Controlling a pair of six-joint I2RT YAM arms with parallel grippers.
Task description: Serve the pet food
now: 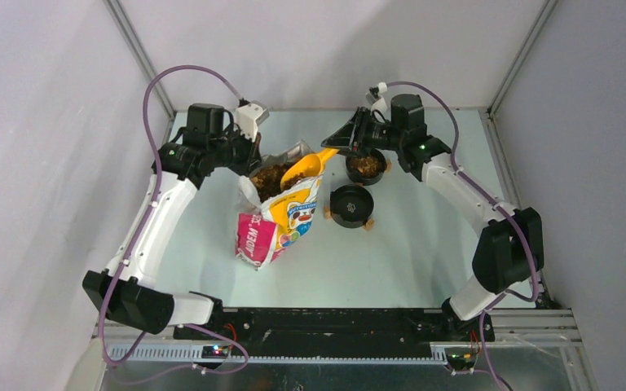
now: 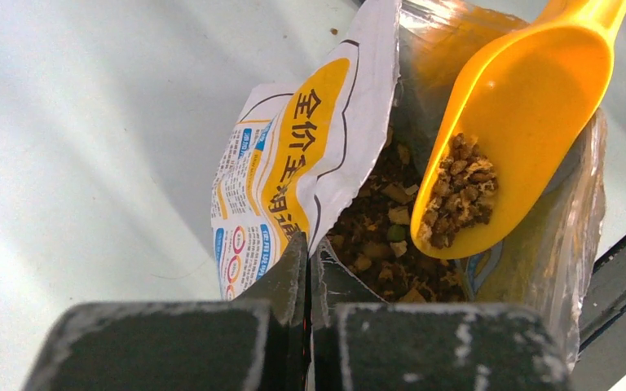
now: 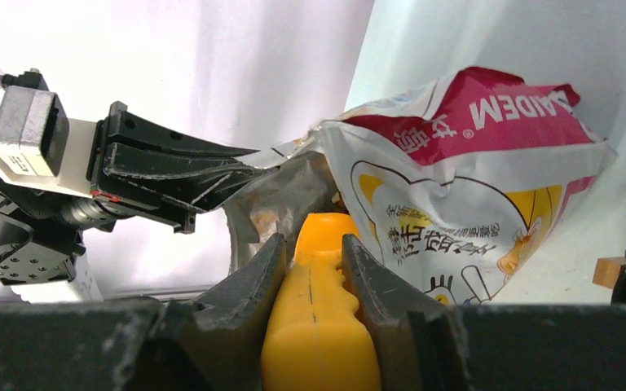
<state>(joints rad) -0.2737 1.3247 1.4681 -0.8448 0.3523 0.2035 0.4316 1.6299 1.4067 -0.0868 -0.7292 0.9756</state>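
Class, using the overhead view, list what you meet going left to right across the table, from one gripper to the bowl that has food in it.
In order: left gripper → pet food bag → yellow scoop → right gripper → filled bowl of kibble. The empty black bowl is left out, since it overlaps its neighbours sideways.

- Bag (image 1: 281, 220), magenta band (image 3: 497, 122): white capitals, seen inverted and partly creased, legible as "…DEM".
- Same bag, yellow band (image 2: 289, 163): black Chinese characters, the first two reading "全价".
- Blue panels (image 2: 244, 142) beside the yellow band: print too fine to read.
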